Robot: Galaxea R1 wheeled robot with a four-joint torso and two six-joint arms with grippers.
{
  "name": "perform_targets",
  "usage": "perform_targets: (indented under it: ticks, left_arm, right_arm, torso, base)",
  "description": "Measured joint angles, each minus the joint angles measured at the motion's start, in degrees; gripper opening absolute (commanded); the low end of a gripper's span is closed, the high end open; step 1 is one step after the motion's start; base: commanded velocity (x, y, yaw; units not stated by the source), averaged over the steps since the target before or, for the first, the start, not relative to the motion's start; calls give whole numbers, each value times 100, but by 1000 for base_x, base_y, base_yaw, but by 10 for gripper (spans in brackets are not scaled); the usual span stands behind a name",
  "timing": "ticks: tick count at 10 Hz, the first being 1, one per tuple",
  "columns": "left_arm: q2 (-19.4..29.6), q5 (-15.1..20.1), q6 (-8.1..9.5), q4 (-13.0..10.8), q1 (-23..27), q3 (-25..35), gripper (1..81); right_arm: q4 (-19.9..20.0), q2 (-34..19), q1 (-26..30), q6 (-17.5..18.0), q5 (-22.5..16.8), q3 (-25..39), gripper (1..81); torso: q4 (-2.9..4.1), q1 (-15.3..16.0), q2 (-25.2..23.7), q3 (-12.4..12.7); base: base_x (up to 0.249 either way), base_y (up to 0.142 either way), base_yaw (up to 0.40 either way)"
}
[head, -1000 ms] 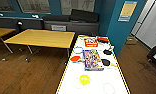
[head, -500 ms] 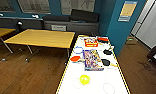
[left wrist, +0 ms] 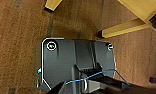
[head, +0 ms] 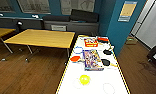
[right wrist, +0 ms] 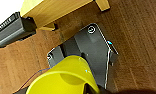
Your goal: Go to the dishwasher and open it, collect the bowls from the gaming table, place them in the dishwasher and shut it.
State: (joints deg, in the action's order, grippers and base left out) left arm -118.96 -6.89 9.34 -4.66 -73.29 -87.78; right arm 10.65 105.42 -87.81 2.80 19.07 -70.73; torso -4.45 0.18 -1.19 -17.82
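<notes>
Looking forward and down, the head view meets a long white table top with a yellow edge (head: 69,65), and the task's bowls lie on it. A small round yellow bowl (head: 84,79) stands near the close end of this top. An orange bowl (head: 75,58) sits farther along, just beside a flat colourful game box (head: 92,59) that lies in the middle. A pale bowl with a bluish rim (head: 78,50) is behind the orange one. A red and yellow box (head: 91,42) lies towards the far end, and some small black things (head: 105,62) rest near the blue wall side. A light wooden table (head: 41,38) stands to the left of the white top, on the brown wood floor (head: 31,72).

In the right wrist view a bright yellow plastic bowl (right wrist: 62,77) shows large and very close, above the floor and the dark robot plate. The right gripper (right wrist: 94,88) is a dark form at the bowl's rim; whether it is pinching the bowl I cannot tell.

The left gripper (left wrist: 99,83) hangs above the floor near a wooden table leg (left wrist: 124,28); spread or pressed together, I cannot tell.
</notes>
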Motion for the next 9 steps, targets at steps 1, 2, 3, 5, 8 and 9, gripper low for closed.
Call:
perform_targets:
  ticks: [1,2,3,5,8,9]
  left_arm:
    - [402,-5,124,2,194,356,811]
    - [807,-5,284,4,380,651,811]
    - [1165,0,501,11,574,948,811]
    - [1679,-39,1193,30,1158,1482,811]
    - [1965,-41,1820,34,1996,1954,811]
    - [1957,48,1926,37,2310,1996,811]
  right_arm:
    - [-66,127,-54,-5,88,-121,10]
    - [-123,227,-106,-9,149,-182,10]
    - [-154,273,-127,-16,157,-182,10]
    - [-149,362,-122,-20,201,-217,10]
    - [-149,414,-124,-20,199,-280,10]
    - [-149,414,-127,-20,199,-452,10]
  torso:
    - [0,0,0,0]
    - [0,0,0,0]
    - [0,0,0,0]
    - [0,0,0,0]
    - [0,0,0,0]
    - [0,0,0,0]
  base:
    - [0,0,0]
    - [0,0,0]
    - [0,0,0]
    - [0,0,0]
    - [0,0,0]
    - [0,0,0]
